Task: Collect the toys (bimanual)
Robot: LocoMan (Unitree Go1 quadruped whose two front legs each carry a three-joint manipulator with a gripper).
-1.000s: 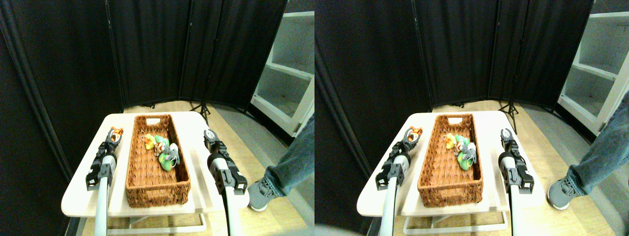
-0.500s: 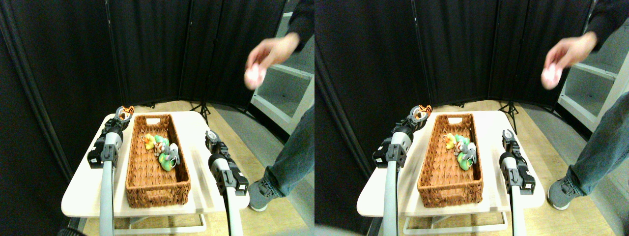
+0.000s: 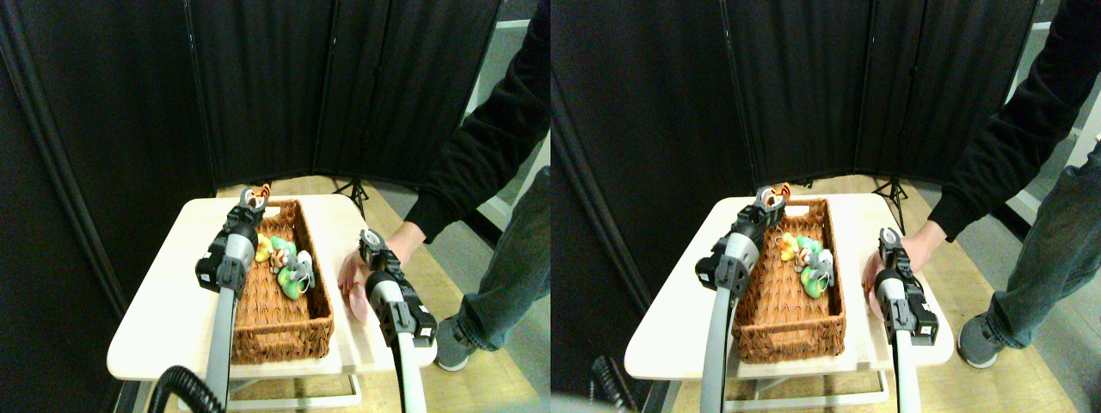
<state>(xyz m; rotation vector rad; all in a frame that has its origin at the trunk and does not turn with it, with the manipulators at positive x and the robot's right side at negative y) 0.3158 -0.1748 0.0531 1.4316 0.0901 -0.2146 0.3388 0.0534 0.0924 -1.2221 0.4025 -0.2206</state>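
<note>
Inside one wicker basket (image 3: 258, 323), roughly four toys (image 3: 284, 262); left fingers (image 3: 252, 199) clamped on one striped toy (image 3: 256, 193); right fingers (image 3: 370, 243) unreadable.

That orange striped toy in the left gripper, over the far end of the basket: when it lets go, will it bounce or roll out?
Probably not. The orange striped toy looks small and soft, so it should land dead rather than bounce. The wicker basket has tall walls, likely enough to stop any roll. It may settle against the toys already inside.
</note>
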